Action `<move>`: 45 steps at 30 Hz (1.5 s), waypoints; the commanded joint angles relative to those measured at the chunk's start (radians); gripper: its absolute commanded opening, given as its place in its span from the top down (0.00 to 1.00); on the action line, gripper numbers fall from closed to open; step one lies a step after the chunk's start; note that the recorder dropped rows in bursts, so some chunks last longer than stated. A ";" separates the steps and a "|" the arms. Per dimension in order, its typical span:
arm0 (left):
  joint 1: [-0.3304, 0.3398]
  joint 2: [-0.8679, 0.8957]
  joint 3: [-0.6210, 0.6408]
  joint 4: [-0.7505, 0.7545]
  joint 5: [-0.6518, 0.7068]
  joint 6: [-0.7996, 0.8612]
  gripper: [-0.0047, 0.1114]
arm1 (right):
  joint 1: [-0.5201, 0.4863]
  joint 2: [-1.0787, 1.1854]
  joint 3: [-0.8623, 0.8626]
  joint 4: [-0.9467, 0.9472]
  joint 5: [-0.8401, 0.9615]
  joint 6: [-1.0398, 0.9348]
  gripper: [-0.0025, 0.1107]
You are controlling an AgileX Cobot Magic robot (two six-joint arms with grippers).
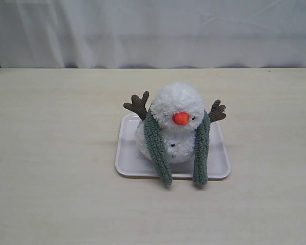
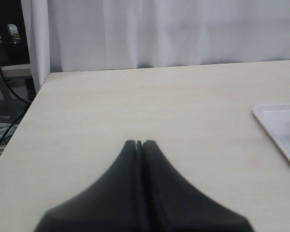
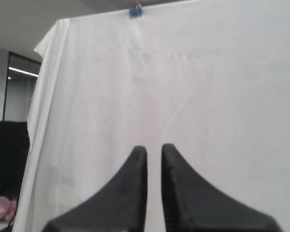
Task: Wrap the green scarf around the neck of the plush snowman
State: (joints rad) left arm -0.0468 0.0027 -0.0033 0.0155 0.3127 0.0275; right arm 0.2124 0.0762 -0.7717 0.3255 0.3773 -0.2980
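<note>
Exterior view: green scarf drapes plush snowman; left jaws well aside.

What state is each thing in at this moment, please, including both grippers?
green scarf: draped around the plush snowman, both ends hanging in front, uncrossed.
plush snowman: sitting upright on the white tray.
white tray: flat on the table.
left gripper: shut, empty.
right gripper: slightly open, empty.
</note>
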 commanded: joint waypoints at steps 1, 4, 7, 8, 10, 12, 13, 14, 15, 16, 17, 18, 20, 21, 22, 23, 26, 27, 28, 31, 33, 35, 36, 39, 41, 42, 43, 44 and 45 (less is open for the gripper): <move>-0.001 -0.003 0.003 -0.001 -0.008 -0.003 0.96 | -0.006 -0.002 0.104 -0.013 0.016 -0.002 0.94; -0.001 -0.003 0.003 -0.001 -0.008 -0.003 0.96 | -0.006 -0.002 0.163 -0.008 0.008 -0.002 0.94; -0.001 -0.003 0.003 -0.001 -0.008 -0.003 0.96 | -0.006 -0.002 0.233 0.046 -0.038 0.008 0.94; -0.001 -0.003 0.003 -0.001 -0.008 -0.003 0.96 | -0.006 -0.002 0.263 0.103 -0.064 0.024 0.94; -0.001 -0.003 0.003 -0.001 -0.008 -0.003 0.96 | -0.006 -0.002 0.325 0.210 -0.122 0.029 0.94; -0.001 -0.003 0.003 -0.001 -0.008 -0.003 0.96 | -0.006 -0.002 0.392 0.266 -0.180 0.029 0.94; -0.001 -0.003 0.003 -0.001 -0.008 -0.003 0.96 | -0.006 -0.002 0.420 0.268 -0.203 0.029 0.94; -0.001 -0.003 0.003 -0.001 -0.008 -0.003 0.96 | -0.006 -0.002 0.459 0.268 -0.238 0.029 0.94; -0.001 -0.003 0.003 -0.001 -0.008 -0.003 0.96 | -0.006 -0.002 0.485 0.268 -0.256 0.029 0.94; -0.001 -0.003 0.003 -0.001 -0.008 -0.003 0.96 | -0.006 -0.002 0.509 0.274 -0.272 0.031 0.94; -0.001 -0.003 0.003 -0.001 -0.008 -0.003 0.96 | -0.006 -0.002 0.541 0.296 -0.287 0.031 0.94; -0.001 -0.003 0.003 -0.001 -0.008 -0.003 0.96 | -0.006 -0.002 0.559 0.309 -0.293 0.031 0.94; -0.001 -0.003 0.003 -0.001 -0.008 -0.003 0.96 | -0.006 -0.002 0.593 0.321 -0.298 0.031 0.94; -0.001 -0.003 0.003 -0.001 -0.008 -0.003 0.96 | -0.006 -0.002 0.606 0.321 -0.298 0.031 0.94; -0.001 -0.003 0.003 -0.001 -0.008 -0.003 0.96 | -0.006 -0.002 0.613 0.321 -0.298 0.031 0.94; -0.001 -0.003 0.003 -0.001 -0.008 -0.003 0.96 | -0.006 -0.002 0.618 0.321 -0.298 0.031 0.94; -0.001 -0.003 0.003 -0.001 -0.008 -0.003 0.96 | -0.006 -0.002 0.624 0.321 -0.293 0.031 0.94; -0.001 -0.003 0.003 -0.001 -0.008 -0.003 0.96 | -0.006 -0.002 0.624 0.321 -0.293 0.031 0.94; -0.001 -0.003 0.003 -0.001 -0.008 -0.003 0.96 | -0.006 -0.002 0.624 0.321 -0.293 0.031 0.94; -0.001 -0.003 0.003 -0.001 -0.008 -0.003 0.96 | -0.006 -0.002 0.624 0.317 -0.291 0.021 0.94; -0.001 -0.003 0.003 -0.001 -0.008 -0.003 0.96 | -0.006 -0.002 0.624 0.312 -0.291 0.021 0.94; -0.001 -0.003 0.003 -0.001 -0.008 -0.003 0.96 | -0.006 -0.002 0.627 0.284 -0.291 -0.028 0.94; -0.001 -0.003 0.003 -0.001 -0.008 -0.003 0.96 | -0.006 -0.002 0.627 0.284 -0.291 -0.055 0.94; -0.001 -0.003 0.003 -0.001 -0.008 -0.003 0.96 | -0.006 -0.002 0.627 0.284 -0.298 -0.229 0.94; -0.001 -0.003 0.003 -0.001 -0.008 -0.003 0.96 | -0.006 -0.002 0.645 0.284 -0.326 -0.277 0.94; -0.001 -0.003 0.003 -0.001 -0.008 -0.003 0.96 | -0.006 -0.002 0.662 0.284 -0.358 -0.277 0.94; -0.001 -0.003 0.003 -0.001 -0.008 -0.003 0.96 | -0.006 -0.002 0.693 0.284 -0.410 -0.277 0.94; -0.001 -0.003 0.003 -0.001 -0.008 -0.003 0.96 | -0.006 -0.002 0.725 0.287 -0.466 -0.277 0.94; -0.001 -0.003 0.003 -0.001 -0.008 -0.003 0.96 | -0.006 -0.002 0.758 0.289 -0.531 -0.257 0.94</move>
State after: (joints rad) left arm -0.0468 0.0027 -0.0033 0.0155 0.3127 0.0275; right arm 0.2124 0.0778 -0.0662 0.6197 -0.0423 -0.5595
